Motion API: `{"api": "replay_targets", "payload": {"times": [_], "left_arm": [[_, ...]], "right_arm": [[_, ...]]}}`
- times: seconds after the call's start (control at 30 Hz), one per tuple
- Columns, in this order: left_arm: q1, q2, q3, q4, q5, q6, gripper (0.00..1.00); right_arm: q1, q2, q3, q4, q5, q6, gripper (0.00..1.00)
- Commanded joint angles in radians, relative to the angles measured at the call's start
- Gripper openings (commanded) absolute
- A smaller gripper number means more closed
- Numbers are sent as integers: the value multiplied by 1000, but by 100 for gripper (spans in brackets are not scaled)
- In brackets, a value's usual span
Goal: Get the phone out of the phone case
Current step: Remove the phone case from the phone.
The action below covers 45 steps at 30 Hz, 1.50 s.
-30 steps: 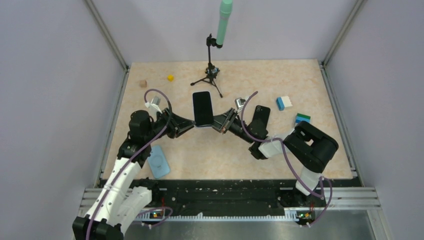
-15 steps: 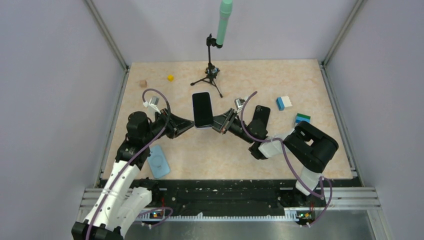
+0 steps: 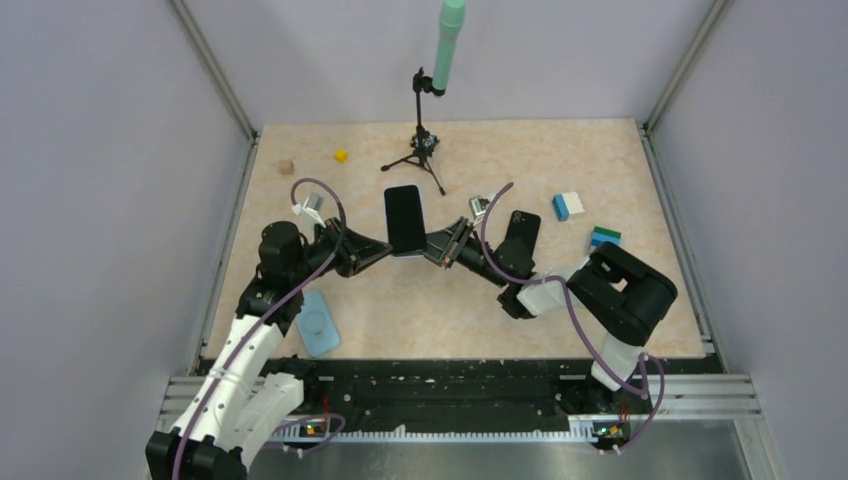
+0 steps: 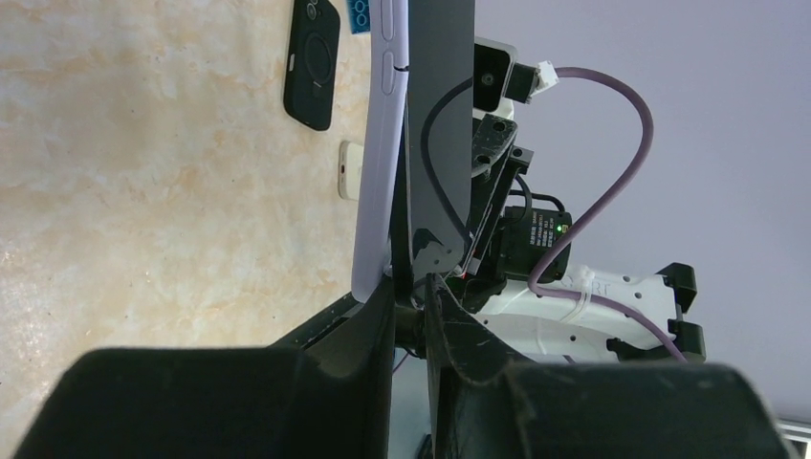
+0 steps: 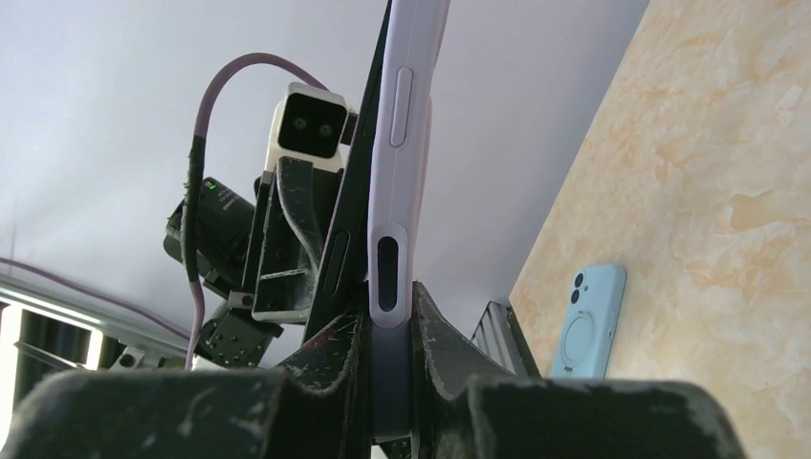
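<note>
Robot lab cell, not a home or shop. I'm bolted to a black rail point(image 3: 450, 390) at the near edge of a beige marble-look counter point(image 3: 600, 310), boxed in by plain grey-lilac walls point(image 3: 100, 150) and aluminium posts point(image 3: 215, 80). My left claw point(image 3: 385, 247) and right claw point(image 3: 428, 247) each carry a wrist camera on a purple cable point(image 3: 575, 320). At the far middle is a tripod point(image 3: 420, 150) with a green cylinder point(image 3: 448, 45). Test props are scattered about: a yellow block point(image 3: 341, 156) far left, a blue-white block point(image 3: 567, 206) on the right.
</note>
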Motion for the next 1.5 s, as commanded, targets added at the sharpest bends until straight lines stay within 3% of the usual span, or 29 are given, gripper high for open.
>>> {"api": "replay_targets", "payload": {"times": [0.0,0.33,0.73,1.0,1.17,1.3,1.47], "left_arm": [[-4,2,-12,78,29,-4,18],[-4,45,-35,170,85,-92,27],[-4,122,-69,367,167,-256,27],[-4,129,-70,381,156,-245,18],[-3,133,-52,363,150,-208,0],[-3,126,-11,295,150,-139,0],[-4,132,54,249,243,-74,0]], "right_arm": [[10,-54,41,103,-13,-14,0],[28,-24,87,188,-74,92,0],[67,-10,154,224,-109,154,0],[70,-22,161,197,-124,126,0],[69,-41,143,164,-105,94,0],[54,-66,120,92,-75,51,0],[-21,-99,55,120,-57,85,0]]}}
